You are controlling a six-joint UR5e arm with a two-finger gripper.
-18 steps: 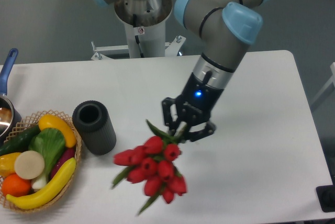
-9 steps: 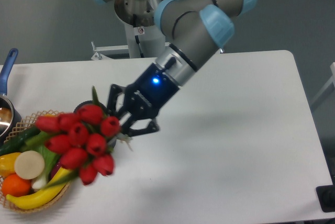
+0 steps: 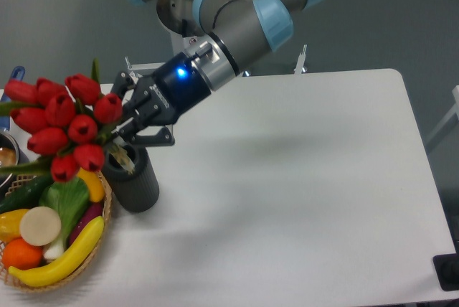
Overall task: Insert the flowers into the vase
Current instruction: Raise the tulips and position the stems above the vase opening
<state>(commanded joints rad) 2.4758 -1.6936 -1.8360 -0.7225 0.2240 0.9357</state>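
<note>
Fixed camera: the claw (image 3: 128, 129) is clamped on the stems of the flowers (image 3: 63, 124), holding the bunch tilted, heads toward 9 o'clock. The stem ends sit just at the mouth of the vase (image 3: 132, 178), which stands upright on the worktop (image 3: 308, 192) beside the wicker basket (image 3: 86, 264).

Step in hand, by judgement: alignment for insertion. The next move calls for tipping the bunch upright and lowering the stems into the mouth.

Against the earlier frames, the bunch has swung from mid-worktop toward 9 o'clock and risen above the vase.
</note>
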